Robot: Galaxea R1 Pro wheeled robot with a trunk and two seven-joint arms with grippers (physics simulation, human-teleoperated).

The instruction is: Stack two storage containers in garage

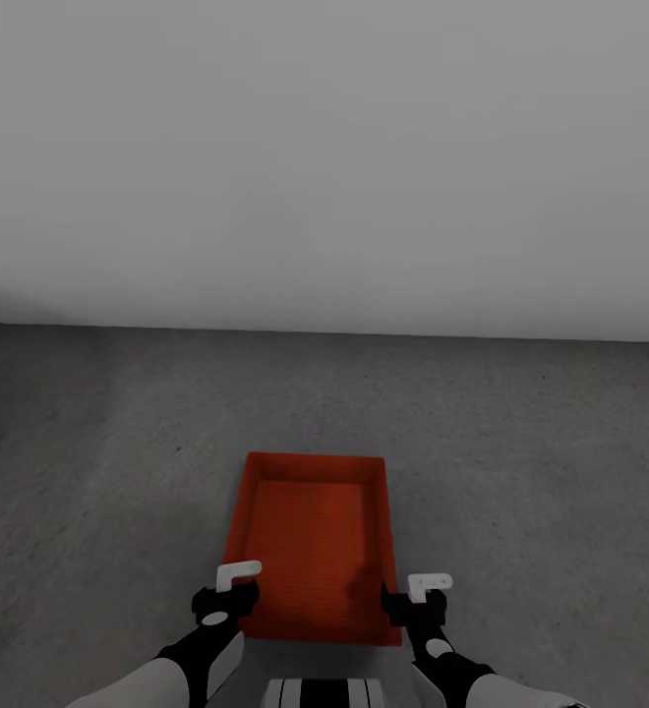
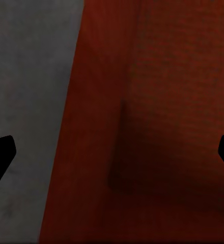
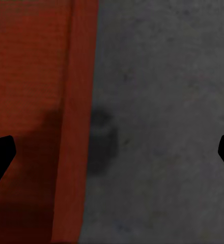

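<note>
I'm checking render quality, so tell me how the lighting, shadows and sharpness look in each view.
Head view: dim, flat light, grey wall fading darker toward the floor, no glare, soft overall. Left wrist view: container dark and blurry, a faint shadow inside. Right wrist view: a soft dark shadow blot on the concrete beside the container wall, fingertips pure black silhouettes.

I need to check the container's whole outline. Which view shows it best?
The head view: the whole storage container lies on the floor between both hands. The left wrist view shows one wall and some interior; the right wrist view shows one wall edge.
</note>
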